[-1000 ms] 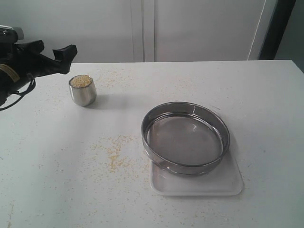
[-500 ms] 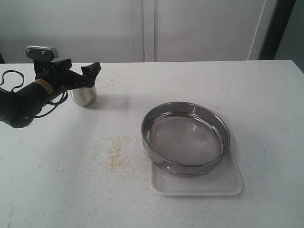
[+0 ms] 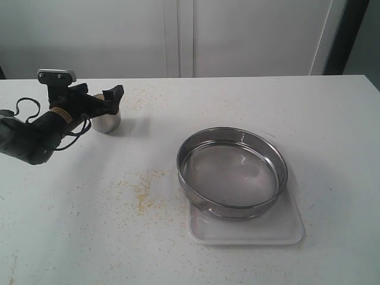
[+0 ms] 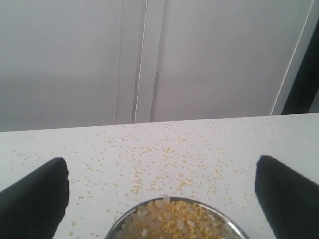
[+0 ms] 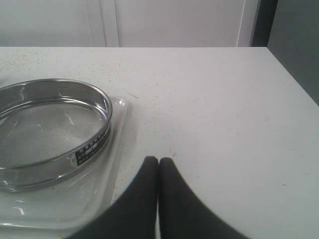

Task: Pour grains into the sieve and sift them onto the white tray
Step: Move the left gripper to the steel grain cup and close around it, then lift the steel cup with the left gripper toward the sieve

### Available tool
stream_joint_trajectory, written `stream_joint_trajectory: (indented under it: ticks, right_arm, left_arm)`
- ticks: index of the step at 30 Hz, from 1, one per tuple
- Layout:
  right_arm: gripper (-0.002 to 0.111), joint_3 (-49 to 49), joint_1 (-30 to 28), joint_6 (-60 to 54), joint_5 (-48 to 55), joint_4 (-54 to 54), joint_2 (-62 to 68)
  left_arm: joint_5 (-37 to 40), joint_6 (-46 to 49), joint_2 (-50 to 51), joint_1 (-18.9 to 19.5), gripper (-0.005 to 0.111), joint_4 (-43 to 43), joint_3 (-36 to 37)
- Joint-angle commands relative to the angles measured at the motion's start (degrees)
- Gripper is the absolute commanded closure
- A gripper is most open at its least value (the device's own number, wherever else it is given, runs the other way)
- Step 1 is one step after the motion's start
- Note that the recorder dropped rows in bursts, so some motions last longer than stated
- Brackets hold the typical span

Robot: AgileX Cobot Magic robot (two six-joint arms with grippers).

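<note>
A small rounded steel cup [image 3: 107, 122] stands at the back left of the table, filled with yellow and pale grains [image 4: 175, 220]. My left gripper [image 3: 104, 100] is open at the cup's rim, one black finger [image 4: 36, 195] on each side and apart from it. The empty sieve [image 3: 196, 142] rests on the white tray [image 3: 279, 228] right of the middle. The right wrist view shows that sieve [image 5: 93, 144] and tray [image 5: 102, 196] beside my right gripper [image 5: 158, 160], which is shut on nothing. The right gripper is out of the exterior view.
Spilled grains [image 3: 142, 190] lie scattered on the white table between cup and sieve, and more lie behind the cup [image 4: 164, 154]. A white wall runs along the table's far edge. The table's right edge [image 5: 294, 79] is well to the right of my right gripper.
My left arm has swung in from the left and dropped lower; its open fingers now straddle the cup. Cup, sieve and tray have not moved.
</note>
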Motion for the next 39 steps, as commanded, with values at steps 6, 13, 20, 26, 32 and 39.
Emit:
stream_joint_trajectory:
  ticks: [6, 13, 20, 26, 32, 39]
  right_arm:
    - [0.108, 0.3, -0.4, 0.1, -0.4, -0.1, -0.4]
    - [0.108, 0.3, -0.4, 0.1, -0.4, -0.1, -0.4]
    - [0.108, 0.3, -0.4, 0.1, -0.4, -0.1, -0.4]
    - [0.108, 0.3, -0.4, 0.1, -0.4, -0.1, -0.4]
    - [0.108, 0.3, -0.4, 0.1, -0.4, -0.1, -0.4]
    - [0.108, 0.3, -0.4, 0.1, -0.4, -0.1, -0.4]
  left_arm:
    - [-0.3, 1.9, 2.6, -0.2, 0.002, -1.9, -0.8]
    - [0.1, 1.7, 4.9, -0.2, 0.002, -1.9, -2.8]
    - [2.3, 1.7, 7.4, -0.2, 0.002, -1.9, -5.6]
    - [2.6, 1.8, 8.3, -0.2, 0.002, -1.9, -6.0]
    - [3.3, 1.9, 8.3, -0.2, 0.023, -0.5, -6.0]
    - [4.0, 2.1, 8.3, -0.2, 0.107, 4.7, -6.0]
